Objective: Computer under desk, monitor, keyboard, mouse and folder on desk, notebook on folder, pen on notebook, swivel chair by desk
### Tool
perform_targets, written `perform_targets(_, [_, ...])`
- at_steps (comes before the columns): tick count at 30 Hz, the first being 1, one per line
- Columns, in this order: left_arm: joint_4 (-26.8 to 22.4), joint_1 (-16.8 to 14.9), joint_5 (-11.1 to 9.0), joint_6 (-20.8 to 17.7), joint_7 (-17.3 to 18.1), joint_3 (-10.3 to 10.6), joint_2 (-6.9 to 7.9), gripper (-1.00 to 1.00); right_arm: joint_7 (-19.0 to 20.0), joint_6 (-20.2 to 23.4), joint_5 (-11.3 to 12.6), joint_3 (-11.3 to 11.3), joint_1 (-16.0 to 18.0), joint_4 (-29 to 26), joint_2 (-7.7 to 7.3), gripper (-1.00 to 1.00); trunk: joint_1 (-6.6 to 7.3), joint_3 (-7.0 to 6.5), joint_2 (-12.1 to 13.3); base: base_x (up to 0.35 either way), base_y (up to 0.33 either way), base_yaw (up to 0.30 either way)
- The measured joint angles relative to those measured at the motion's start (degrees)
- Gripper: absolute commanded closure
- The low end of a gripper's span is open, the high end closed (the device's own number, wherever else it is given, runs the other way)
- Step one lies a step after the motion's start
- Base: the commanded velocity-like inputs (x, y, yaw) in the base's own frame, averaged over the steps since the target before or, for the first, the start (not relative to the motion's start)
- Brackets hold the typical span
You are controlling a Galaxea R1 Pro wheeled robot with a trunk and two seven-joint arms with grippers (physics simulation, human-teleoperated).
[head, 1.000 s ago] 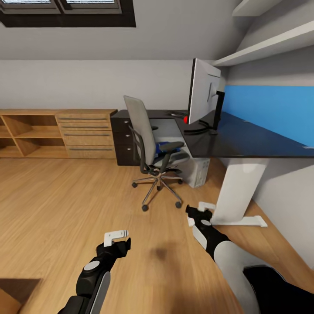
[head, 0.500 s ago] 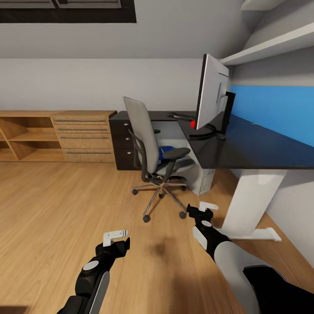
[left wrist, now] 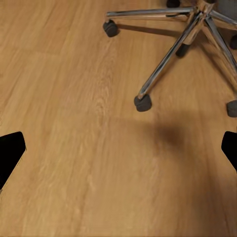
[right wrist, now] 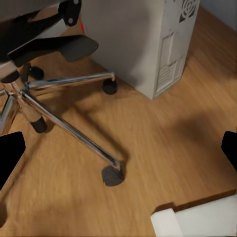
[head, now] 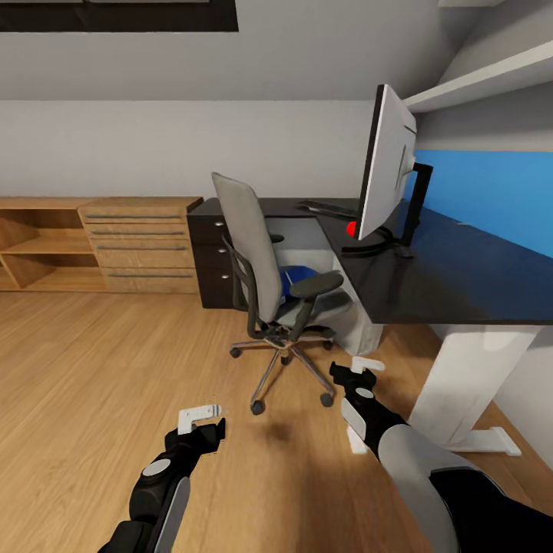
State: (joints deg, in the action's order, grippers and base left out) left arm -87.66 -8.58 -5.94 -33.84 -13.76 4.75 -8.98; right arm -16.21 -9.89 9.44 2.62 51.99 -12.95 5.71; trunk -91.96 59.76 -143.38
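The grey swivel chair (head: 253,250) stands on the wood floor in front of the desk (head: 453,280), its back toward me. A blue flat folder (head: 296,276) lies on its seat. The monitor (head: 386,169) stands edge-on on the black desktop, with a slim dark keyboard (head: 329,206) beyond it. The pale computer (right wrist: 143,44) tower sits under the desk behind the chair's chrome base (right wrist: 74,128). My left gripper (head: 198,418) and right gripper (head: 367,365) hang open and empty low over the floor, short of the chair. Mouse, notebook and pen cannot be made out.
A black drawer unit (head: 213,261) closes the desk's far end, and a light-wood chest (head: 142,244) with open shelves (head: 34,250) runs along the back wall. The desk's white leg and foot (head: 476,399) stand right of my right arm. A small red object (head: 352,228) sits by the monitor base.
The whole view has shifted: the camera has come closer to the chair and desk, which now look larger. Both arms keep the same pose, grippers open.
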Motion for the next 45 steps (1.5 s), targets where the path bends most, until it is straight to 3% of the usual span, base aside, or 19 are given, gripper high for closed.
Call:
perform_targets(14, [0.0, 0.0, 0.0, 0.0, 0.1, -0.6, 0.00, -1.00, 0.3, 0.0, -0.1, 0.1, 0.0, -0.3, 0.00, -1.00, -0.01, 0.00, 0.0, 0.314, 0.009, 0.000])
perform_targets(22, [0.0, 0.0, 0.0, 0.1, 0.0, -0.7, 0.00, -1.00, 0.1, -0.1, -0.2, 0.1, 0.0, -0.3, 0.05, -1.00, -0.03, 0.00, 0.0, 0.049, 0.000, 0.016])
perform_targets(33, [0.0, 0.0, 0.0, 0.1, -0.1, -0.7, 0.00, -1.00, 0.0, -0.2, -0.1, 0.1, 0.0, -0.3, 0.12, -1.00, -0.01, 0.00, 0.0, 0.109, 0.000, 0.192])
perform_targets(45, [0.0, 0.0, 0.0, 0.2, -0.1, -0.6, 0.00, -1.00, 0.1, -2.7, -0.1, 0.1, 0.0, -0.2, 0.21, -1.00, -0.03, 0.00, 0.0, 0.091, 0.000, 0.009])
